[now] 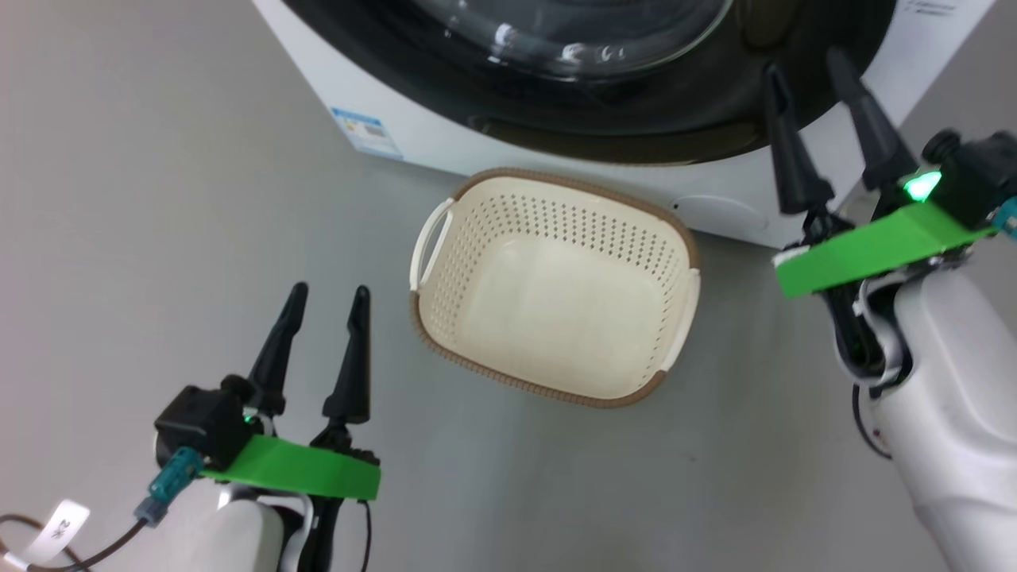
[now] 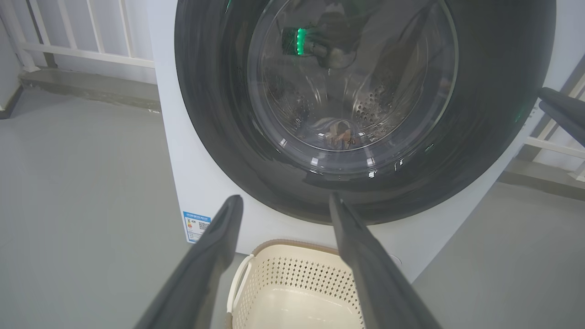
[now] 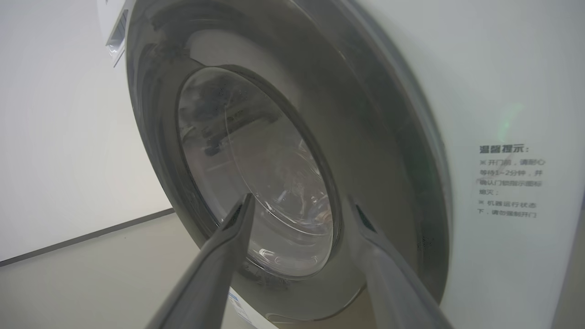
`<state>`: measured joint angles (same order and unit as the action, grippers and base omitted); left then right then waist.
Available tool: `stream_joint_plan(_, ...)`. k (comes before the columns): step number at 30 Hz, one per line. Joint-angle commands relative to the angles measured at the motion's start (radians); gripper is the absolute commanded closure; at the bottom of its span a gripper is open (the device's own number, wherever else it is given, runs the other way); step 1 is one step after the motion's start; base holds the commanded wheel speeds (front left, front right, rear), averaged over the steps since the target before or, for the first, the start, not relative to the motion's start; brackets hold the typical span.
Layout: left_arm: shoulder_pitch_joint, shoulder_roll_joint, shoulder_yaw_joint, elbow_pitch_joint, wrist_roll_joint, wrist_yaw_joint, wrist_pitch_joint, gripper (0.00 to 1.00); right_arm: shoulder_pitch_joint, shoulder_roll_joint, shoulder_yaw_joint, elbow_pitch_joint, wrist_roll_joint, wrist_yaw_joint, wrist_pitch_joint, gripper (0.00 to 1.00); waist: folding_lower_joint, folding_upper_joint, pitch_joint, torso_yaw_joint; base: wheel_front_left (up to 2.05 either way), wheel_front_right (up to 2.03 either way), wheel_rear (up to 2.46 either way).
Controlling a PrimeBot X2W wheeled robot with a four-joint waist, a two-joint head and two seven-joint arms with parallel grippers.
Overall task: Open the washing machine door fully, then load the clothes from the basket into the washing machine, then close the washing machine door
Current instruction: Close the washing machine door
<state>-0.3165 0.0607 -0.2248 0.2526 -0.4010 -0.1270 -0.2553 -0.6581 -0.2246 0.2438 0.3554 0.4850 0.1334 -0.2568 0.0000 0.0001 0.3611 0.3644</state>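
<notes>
Standing shut against the front of the washing machine (image 1: 413,111), the washing machine door (image 1: 588,87) shows its glossy black rim and bulging glass at the top of the head view. Through that glass, in the left wrist view, what seems to be a small bundle of the clothes (image 2: 340,135) lies at the bottom of the steel drum (image 2: 374,100), though reflections blur it. The basket (image 1: 556,230) sits on the grey floor (image 1: 159,238) just in front of the machine, below the door, and it is empty. The left claw (image 1: 330,288) hangs low to the left of the basket, its 2 fingers (image 1: 278,349) spread wide and holding nothing. The right claw (image 1: 802,61) is raised at the door's right side, its 2 fingers (image 1: 790,159) also parted and empty, tips over the black rim; whether they touch it I cannot tell.
</notes>
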Motion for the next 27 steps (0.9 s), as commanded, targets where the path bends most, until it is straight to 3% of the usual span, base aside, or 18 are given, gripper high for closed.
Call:
stream_joint_plan(1, 0.012, 0.034, 0.040, -0.012, 0.007, -0.004, -0.006, 0.00, 0.032, 0.016, 0.020, -0.030, 0.007, -0.003, -0.005, 0.00, 0.0000, -0.0001, -0.036, -0.031, 0.00, 0.00, 0.00)
stream_joint_plan(27, 0.132, 0.139, 0.117, 0.050, 0.012, -0.004, -0.006, 0.00, 0.387, 0.020, -0.054, -0.073, 0.003, -0.003, -0.005, 0.00, 0.0000, -0.0001, -0.270, -0.227, 0.00, 0.00, 0.00)
